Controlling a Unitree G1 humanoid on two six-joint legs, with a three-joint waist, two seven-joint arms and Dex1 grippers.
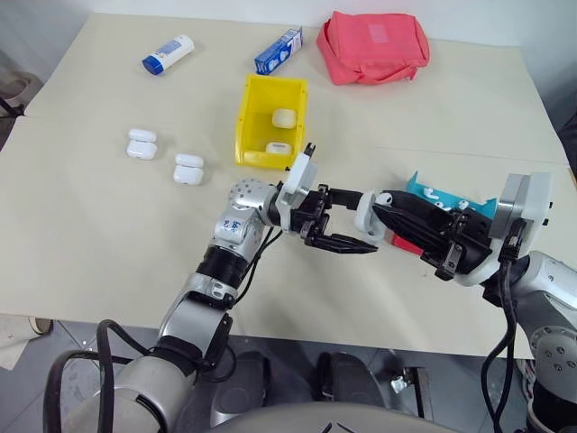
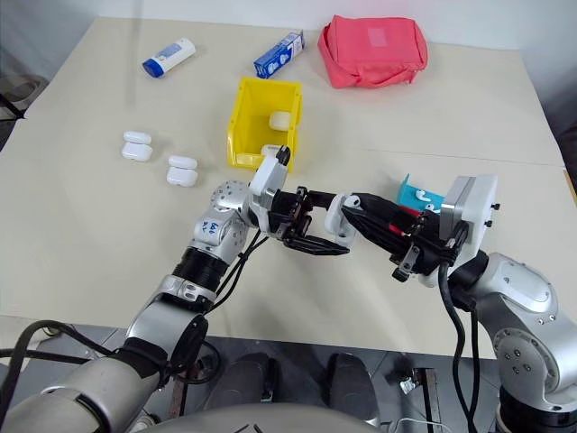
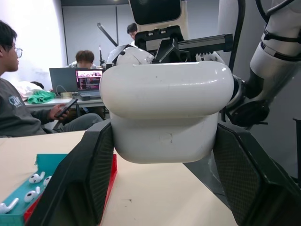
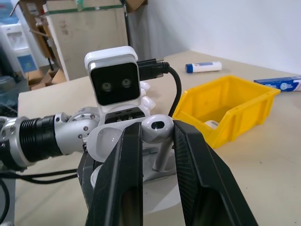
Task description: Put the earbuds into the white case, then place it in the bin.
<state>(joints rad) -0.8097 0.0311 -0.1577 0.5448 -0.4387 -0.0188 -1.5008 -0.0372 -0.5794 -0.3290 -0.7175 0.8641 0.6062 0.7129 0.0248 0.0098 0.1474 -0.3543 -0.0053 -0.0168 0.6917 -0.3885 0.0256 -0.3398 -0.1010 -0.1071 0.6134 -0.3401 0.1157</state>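
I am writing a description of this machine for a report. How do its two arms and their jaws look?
Both arms have silver-grey metal shells with black ribbed joint sections and loose black cables along them. The left gripper and right gripper each have two long black tapered fingers. A white boxy camera module sits on each wrist. A small blue marking shows on the left forearm.

White case (image 3: 165, 113) clamped in my left gripper (image 1: 347, 236), lid open, right of the yellow bin (image 1: 268, 122); one earbud (image 4: 155, 129) pinched in my right gripper (image 4: 157, 141) above the case; more earbuds (image 3: 35, 178) lie farther right
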